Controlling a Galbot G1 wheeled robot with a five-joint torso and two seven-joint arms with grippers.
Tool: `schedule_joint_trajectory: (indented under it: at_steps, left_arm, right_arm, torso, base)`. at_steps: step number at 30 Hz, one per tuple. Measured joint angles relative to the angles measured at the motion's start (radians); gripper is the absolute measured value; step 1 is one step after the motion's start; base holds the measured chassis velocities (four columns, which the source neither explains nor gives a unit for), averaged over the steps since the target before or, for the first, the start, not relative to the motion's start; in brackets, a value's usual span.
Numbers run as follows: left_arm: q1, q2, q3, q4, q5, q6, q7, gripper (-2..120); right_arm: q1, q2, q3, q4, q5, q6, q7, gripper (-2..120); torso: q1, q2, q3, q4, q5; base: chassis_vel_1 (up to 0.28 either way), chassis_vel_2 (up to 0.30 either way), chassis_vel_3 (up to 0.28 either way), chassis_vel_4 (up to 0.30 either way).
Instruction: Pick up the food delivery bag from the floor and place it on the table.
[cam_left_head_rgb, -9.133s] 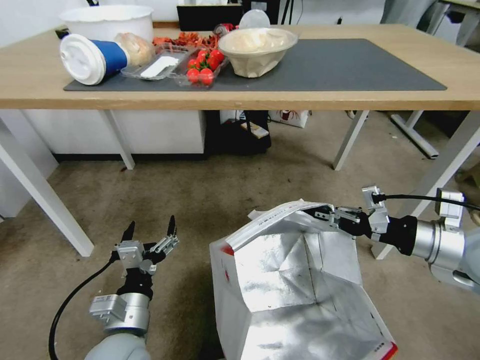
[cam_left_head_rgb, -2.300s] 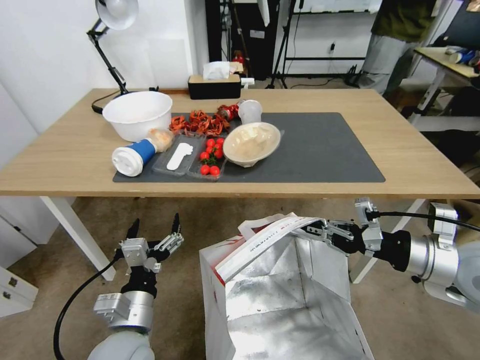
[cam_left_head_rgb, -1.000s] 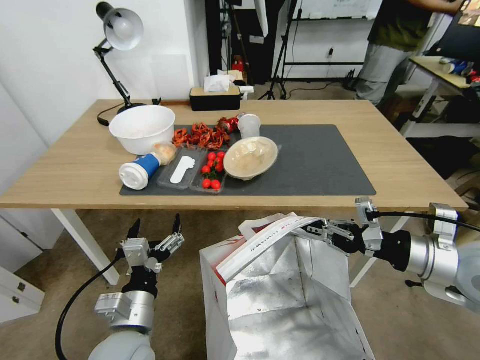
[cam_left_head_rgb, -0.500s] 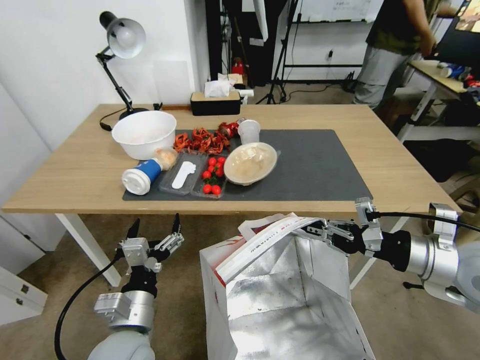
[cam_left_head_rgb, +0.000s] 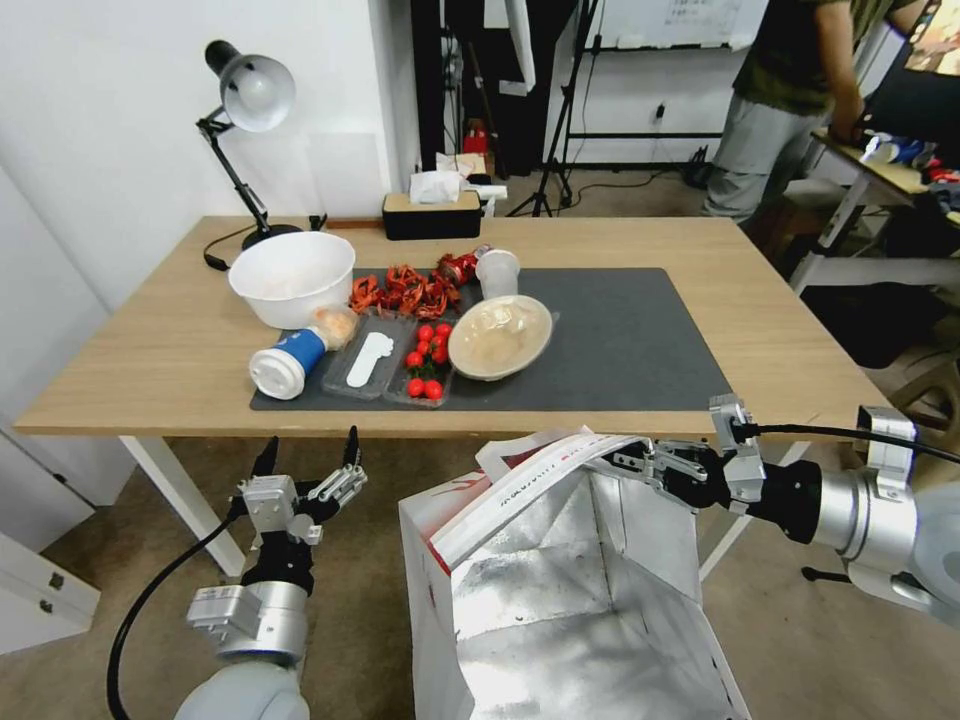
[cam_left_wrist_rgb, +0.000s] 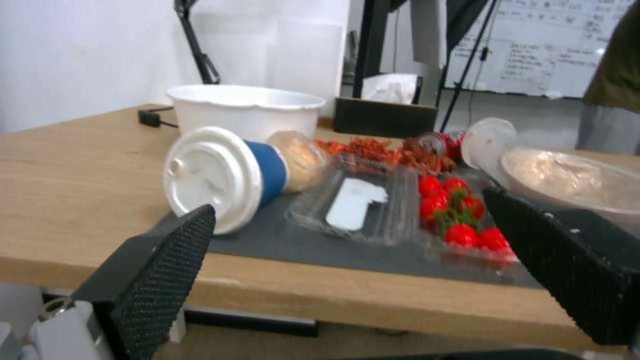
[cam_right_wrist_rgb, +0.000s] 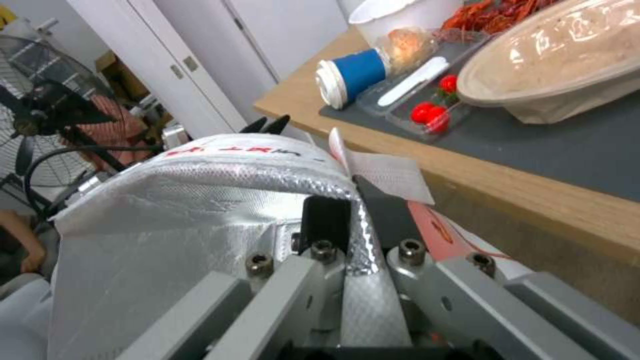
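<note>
The table (cam_left_head_rgb: 800, 350) fills the far half of the head view, its mat (cam_left_head_rgb: 640, 340) crowded on the left with a bowl (cam_left_head_rgb: 291, 277), a tipped cup (cam_left_head_rgb: 287, 362) and a tray of tomatoes (cam_left_head_rgb: 422, 362), so the bare right stretch of mat looks like the natural landing spot. The bag (cam_left_head_rgb: 560, 590) hangs in front of the near table edge, mouth gaping and foil lining showing, its top rim just below the tabletop; whether its base is clear of the floor (cam_left_head_rgb: 840, 650) cannot be seen. The right gripper (cam_left_head_rgb: 640, 462) is clamped on the bag's upper rim, foil pinched between its pads in the right wrist view, which is why the bag sags open from one side. The left gripper (cam_left_head_rgb: 305, 462) waits low by the table leg, fingers (cam_left_wrist_rgb: 157, 272) spread and holding nothing.
</note>
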Motion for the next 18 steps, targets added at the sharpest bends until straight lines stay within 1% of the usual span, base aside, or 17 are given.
schedule_joint_trajectory:
  at_steps: [6, 18]
  left_arm:
    - [0.003, 0.000, 0.001, -0.001, -0.005, 0.000, -0.001, 100]
    - [0.003, -0.001, 0.002, -0.002, -0.010, -0.007, -0.003, 100]
  right_arm:
    - [0.000, 0.003, -0.001, -0.001, -0.002, 0.001, 0.000, 0]
    - [0.000, 0.003, -0.001, -0.002, -0.003, 0.001, -0.003, 0]
  torso:
    - [0.007, 0.016, 0.009, 0.0000, 0.0000]
    - [0.006, 0.013, 0.008, 0.0000, 0.0000]
  base:
    - [0.000, 0.000, 0.000, 0.000]
    - [0.000, 0.000, 0.000, 0.000]
